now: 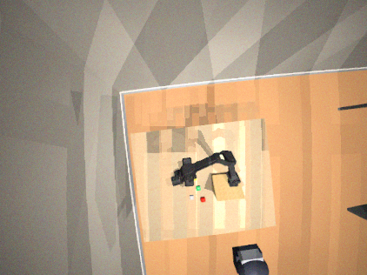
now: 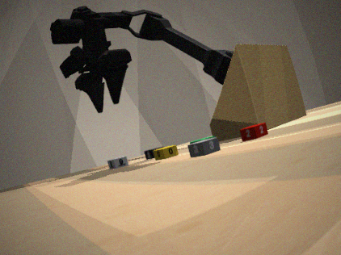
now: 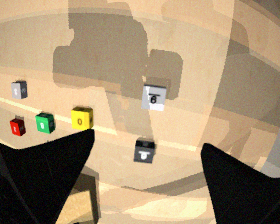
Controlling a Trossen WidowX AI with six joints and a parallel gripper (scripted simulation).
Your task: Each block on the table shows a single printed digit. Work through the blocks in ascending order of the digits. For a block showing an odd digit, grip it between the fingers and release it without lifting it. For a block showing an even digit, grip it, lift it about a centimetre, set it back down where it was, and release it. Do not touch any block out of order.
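Observation:
My open, empty gripper (image 2: 108, 107) (image 3: 149, 139) hangs high above the table. The black block (image 3: 144, 151) (image 2: 150, 153) shows between the fingertips in the wrist view; its digit is unclear. The silver-white block (image 3: 154, 97) (image 2: 118, 162) lies beyond it, its underlined digit looking like a 9. The yellow block (image 3: 82, 118) (image 2: 166, 152) (image 1: 196, 179) shows 0. The green block (image 3: 45, 123) (image 1: 198, 188) has an unclear digit. The grey block (image 3: 19, 90) (image 2: 204, 147) (image 1: 191, 197) shows 3 and the red block (image 3: 17, 127) (image 2: 254, 131) (image 1: 203, 199) shows 2 in the exterior view.
A tan, slant-sided box (image 1: 228, 187) (image 2: 264, 87) stands at the arm's base, near the red block. The arm reaches out from beside it over the table (image 1: 165, 216). Broad shadows cross the table around the blocks.

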